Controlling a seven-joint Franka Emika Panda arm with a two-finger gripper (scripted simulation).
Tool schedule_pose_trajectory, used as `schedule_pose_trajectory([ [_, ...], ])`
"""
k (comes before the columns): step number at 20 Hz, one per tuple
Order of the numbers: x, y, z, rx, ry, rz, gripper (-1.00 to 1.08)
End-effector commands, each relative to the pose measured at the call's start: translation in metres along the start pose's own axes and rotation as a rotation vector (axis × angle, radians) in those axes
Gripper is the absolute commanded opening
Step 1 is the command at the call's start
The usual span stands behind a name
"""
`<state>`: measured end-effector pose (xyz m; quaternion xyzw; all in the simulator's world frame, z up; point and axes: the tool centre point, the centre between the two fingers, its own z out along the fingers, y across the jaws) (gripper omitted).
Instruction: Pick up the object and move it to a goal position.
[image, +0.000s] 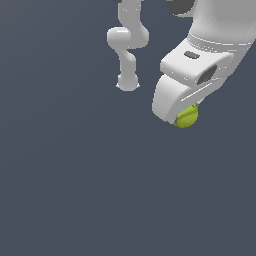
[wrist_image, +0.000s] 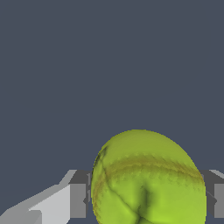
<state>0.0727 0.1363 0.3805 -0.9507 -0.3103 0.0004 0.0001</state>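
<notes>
The ball sits at the tip of the end effector, toward the exterior view's right, peeking out beneath the white hand. In the wrist view the ball fills the space between the two dark finger pads, which appear to press against its sides, so the end effector looks clenched on the ball. Whether the ball is lifted clear of the tabletop I cannot tell; no shadow or gap settles it.

The main risk from here, as I judge it, is slip. A round body offers only small contact patches to flat pads, so a quick swing or sudden stop on the way to the goal could roll it out. No goal marker shows in either view.

The ball is yellow-green, with thin dark seam lines curving over a faintly mottled skin. The arm's links are smooth, glossy white with rounded casings; the pads are matte dark grey. The tabletop is a flat, featureless slate blue.
</notes>
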Motion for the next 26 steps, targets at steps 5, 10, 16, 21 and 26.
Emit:
schedule_pose_trajectory([
  [5,0.007,-0.011,-0.046,0.000,0.001,0.001,-1.00],
  [10,0.011,-0.017,-0.069,0.000,0.001,0.001,-1.00],
  [16,0.014,-0.020,-0.083,0.000,0.001,0.001,-1.00],
  [21,0.015,-0.021,-0.088,0.000,0.001,0.001,-1.00],
  [26,0.015,-0.022,-0.090,0.000,0.001,0.001,-1.00],
])
